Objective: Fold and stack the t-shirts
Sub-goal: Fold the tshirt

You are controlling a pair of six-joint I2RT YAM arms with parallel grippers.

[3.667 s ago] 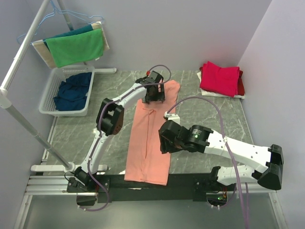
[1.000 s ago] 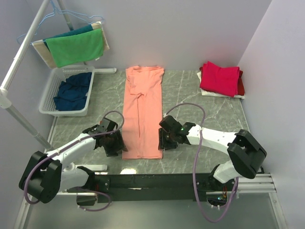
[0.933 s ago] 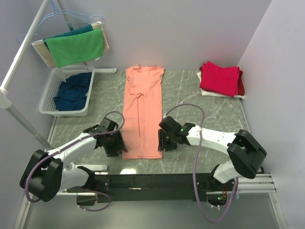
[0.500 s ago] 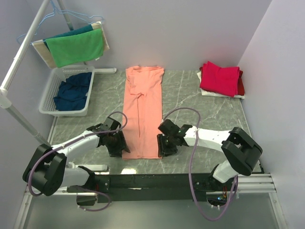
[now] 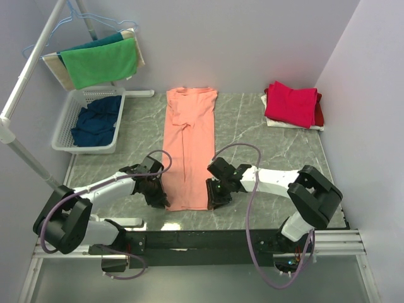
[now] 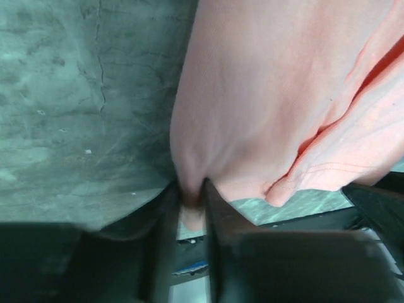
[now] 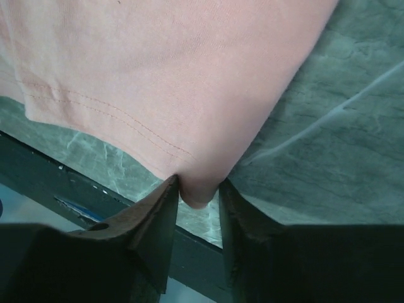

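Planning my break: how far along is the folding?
Done: red tees stacked folded at far right. In hand: salmon tee is a long strip, left gripper and right gripper pinching its near corners. Remaining: fold it shorter, stack it, then the navy tees in the basket.

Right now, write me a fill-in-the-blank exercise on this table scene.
1. The left hand and the right hand each hold a near ____ of the orange shirt.
2. The dark blue shirts lie in a white ____.
3. The folded red shirts sit at the far ____ side of the table.
Missing words: corner; basket; right.
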